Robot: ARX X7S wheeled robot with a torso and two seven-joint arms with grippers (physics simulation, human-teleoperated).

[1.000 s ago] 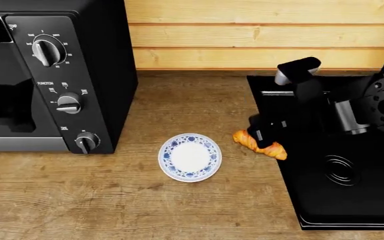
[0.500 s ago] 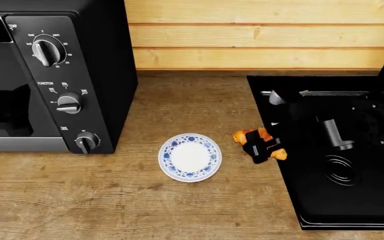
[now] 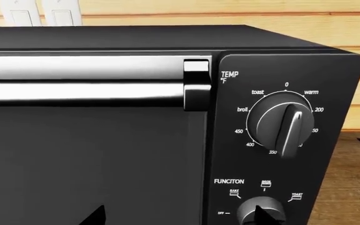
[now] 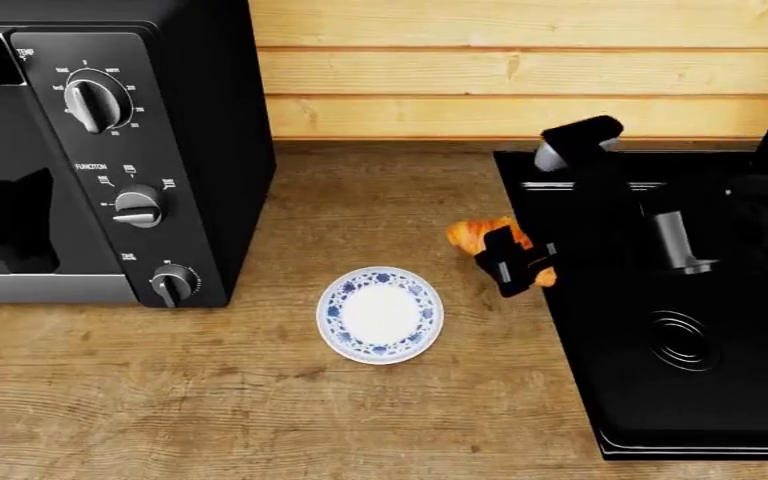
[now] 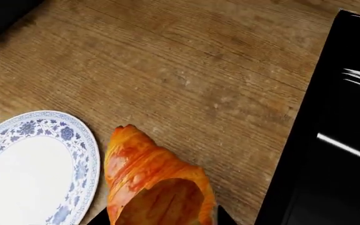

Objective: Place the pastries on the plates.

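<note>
One croissant (image 4: 470, 235) is held in my right gripper (image 4: 507, 262), lifted just above the wooden counter, beside the left edge of the black cooktop. In the right wrist view the croissant (image 5: 147, 174) fills the gap between the shut jaws of that gripper (image 5: 161, 220). The blue-rimmed saucer (image 4: 380, 314) lies empty on the counter, a short way left and in front of the croissant; it also shows in the right wrist view (image 5: 24, 173). My left gripper (image 3: 178, 218) is open and empty, facing the toaster oven door. The second croissant and the larger white plate are out of view.
A black toaster oven (image 4: 157, 100) with three knobs stands at the back left; its front fills the left wrist view (image 3: 105, 154). A black cooktop (image 4: 678, 400) covers the right side of the counter. A wooden wall (image 4: 491, 70) runs along the back.
My right gripper has closed on the croissant and lifted it off the counter, moving it back and slightly left. The saucer has not moved.
</note>
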